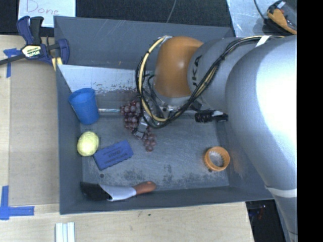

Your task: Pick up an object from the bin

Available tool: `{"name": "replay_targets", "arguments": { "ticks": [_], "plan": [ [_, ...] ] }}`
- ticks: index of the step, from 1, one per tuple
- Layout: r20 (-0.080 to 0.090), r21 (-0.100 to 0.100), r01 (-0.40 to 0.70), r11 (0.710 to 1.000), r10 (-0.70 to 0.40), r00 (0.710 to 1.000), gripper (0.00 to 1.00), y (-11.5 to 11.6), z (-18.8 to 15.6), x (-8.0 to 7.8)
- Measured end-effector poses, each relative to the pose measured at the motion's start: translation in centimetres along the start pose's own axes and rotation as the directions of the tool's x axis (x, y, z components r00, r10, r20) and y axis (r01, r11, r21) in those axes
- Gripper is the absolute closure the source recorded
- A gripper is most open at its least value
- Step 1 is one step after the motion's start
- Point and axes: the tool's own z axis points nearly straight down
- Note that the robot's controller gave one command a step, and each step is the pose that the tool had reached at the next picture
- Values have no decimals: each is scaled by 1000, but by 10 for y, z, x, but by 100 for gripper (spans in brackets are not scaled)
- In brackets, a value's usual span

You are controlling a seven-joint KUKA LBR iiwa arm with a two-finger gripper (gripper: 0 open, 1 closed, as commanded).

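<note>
The end effector (147,121) was low over a bunch of dark purple grapes (132,113) in the middle of the bin (176,158). The bunch stuck out to its left and trailed toward the front wall. I could not tell if the end effector was apart or together.

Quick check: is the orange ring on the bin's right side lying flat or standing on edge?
Lying flat. The orange ring shows its whole round opening to the overhead camera, resting on the bin floor.
</note>
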Motion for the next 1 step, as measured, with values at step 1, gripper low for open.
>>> {"name": "replay_targets", "arguments": {
  "ticks": [1],
  "plan": [
    [0, 0, 0, 1000, 0, 1000, 100, 0, -10, 0]
  ]
}}
